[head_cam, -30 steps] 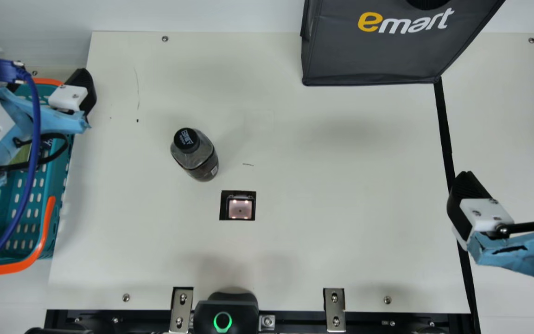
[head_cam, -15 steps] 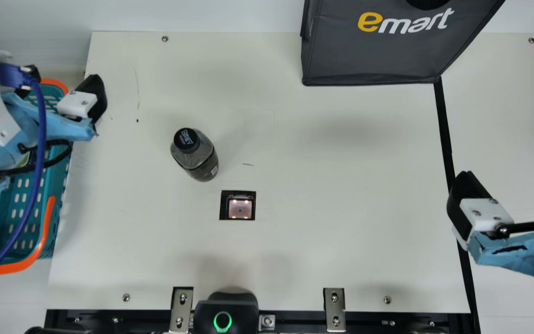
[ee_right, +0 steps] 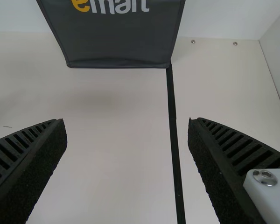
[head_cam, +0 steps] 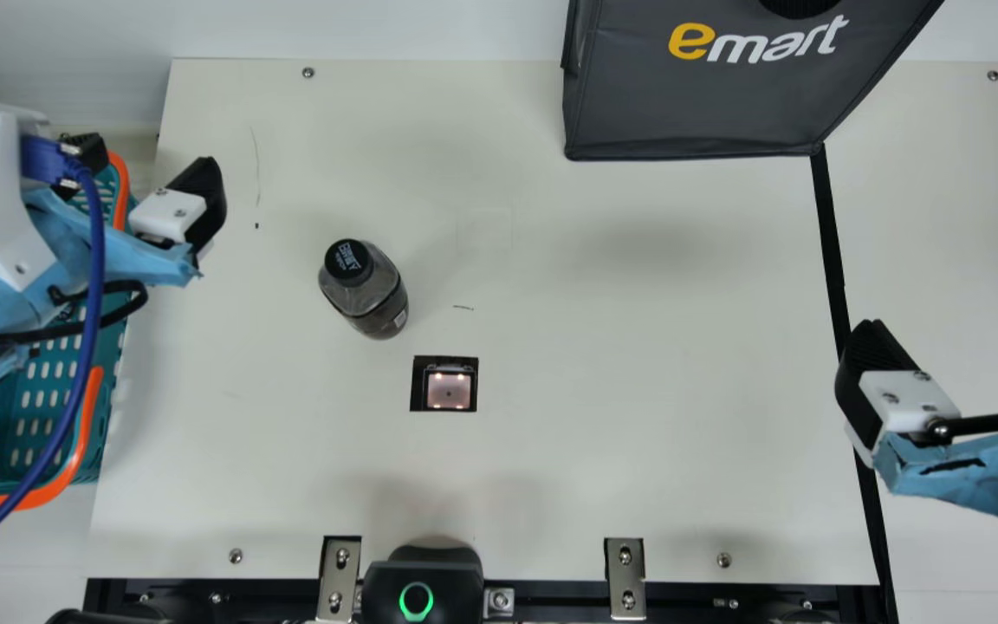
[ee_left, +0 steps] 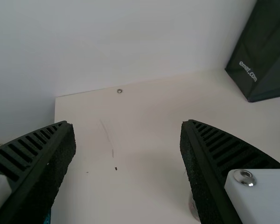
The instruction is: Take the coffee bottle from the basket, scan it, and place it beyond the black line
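Observation:
The dark coffee bottle (head_cam: pixel 365 289) with a black cap stands on the table, behind and left of the scanner window (head_cam: pixel 449 388). My left gripper (head_cam: pixel 148 158) is just right of the far end of the teal basket (head_cam: pixel 109 347), left of the bottle. In the left wrist view my left gripper (ee_left: pixel 128 123) is open and empty, with a sliver of the bottle (ee_left: pixel 193 208) beside one finger. My right gripper (head_cam: pixel 954 334) is at the right by the black line (head_cam: pixel 830 243); in the right wrist view the right gripper (ee_right: pixel 126 120) stands open above the black line (ee_right: pixel 173 135).
A dark grey bag (head_cam: pixel 707 95) stands at the back, its front corner meeting the line's far end. A black device with a green ring (head_cam: pixel 423 585) sits at the front edge between two metal brackets. A blue cable (head_cam: pixel 87 347) hangs over the basket.
My left arm has moved right and slightly toward the front, its fingers now nearer the bottle. The bottle and my right arm have kept still.

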### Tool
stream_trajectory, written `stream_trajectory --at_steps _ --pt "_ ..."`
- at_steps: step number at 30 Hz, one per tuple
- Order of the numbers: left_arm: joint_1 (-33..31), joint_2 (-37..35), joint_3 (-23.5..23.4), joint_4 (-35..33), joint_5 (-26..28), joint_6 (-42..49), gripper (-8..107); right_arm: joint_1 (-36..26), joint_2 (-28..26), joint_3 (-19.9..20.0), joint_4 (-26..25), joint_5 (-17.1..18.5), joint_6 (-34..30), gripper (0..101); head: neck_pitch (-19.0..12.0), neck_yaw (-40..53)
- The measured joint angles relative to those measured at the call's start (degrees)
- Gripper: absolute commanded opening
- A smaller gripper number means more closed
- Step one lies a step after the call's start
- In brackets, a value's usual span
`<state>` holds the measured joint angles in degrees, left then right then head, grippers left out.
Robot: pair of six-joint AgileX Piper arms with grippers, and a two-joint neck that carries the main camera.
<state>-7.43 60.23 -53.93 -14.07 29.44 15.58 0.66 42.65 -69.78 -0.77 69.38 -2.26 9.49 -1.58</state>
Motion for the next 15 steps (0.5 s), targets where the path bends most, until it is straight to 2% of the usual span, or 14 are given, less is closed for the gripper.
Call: stream_trajectory --at_steps 15 --pt "-8.55 -0.92 -1.06 2.97 4.01 -3.80 90 0.00 0.00 0.00 0.00 0.00 0.00 91 0.00 0.00"
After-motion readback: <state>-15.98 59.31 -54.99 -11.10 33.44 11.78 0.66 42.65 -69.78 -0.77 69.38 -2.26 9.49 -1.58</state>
